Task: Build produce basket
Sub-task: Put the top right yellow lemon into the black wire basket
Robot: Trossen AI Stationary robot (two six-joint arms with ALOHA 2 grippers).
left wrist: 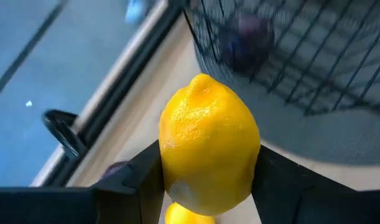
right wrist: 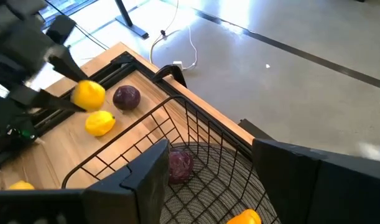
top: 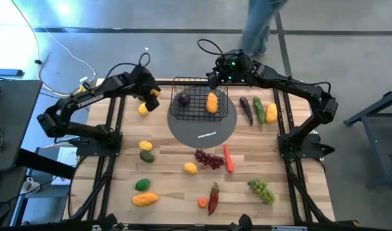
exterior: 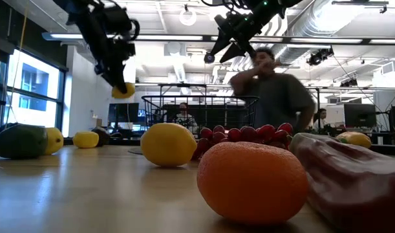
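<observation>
low: orange (exterior: 252, 182) nearest, basket (exterior: 200, 114) behind | high: left hand (top: 151, 94) grips lemon (top: 154, 93), basket (top: 199, 97) just to its right on mat (top: 202, 128), room above rim | left wrist: lemon (left wrist: 208, 144) clamped upright | right wrist: right hand (right wrist: 208, 180) open, empty, over basket (right wrist: 177, 143)

Wooden table (top: 170, 186) — round grey mat (top: 202, 131), scattered produce (top: 208, 158), basket (top: 197, 102) on the mat.
</observation>
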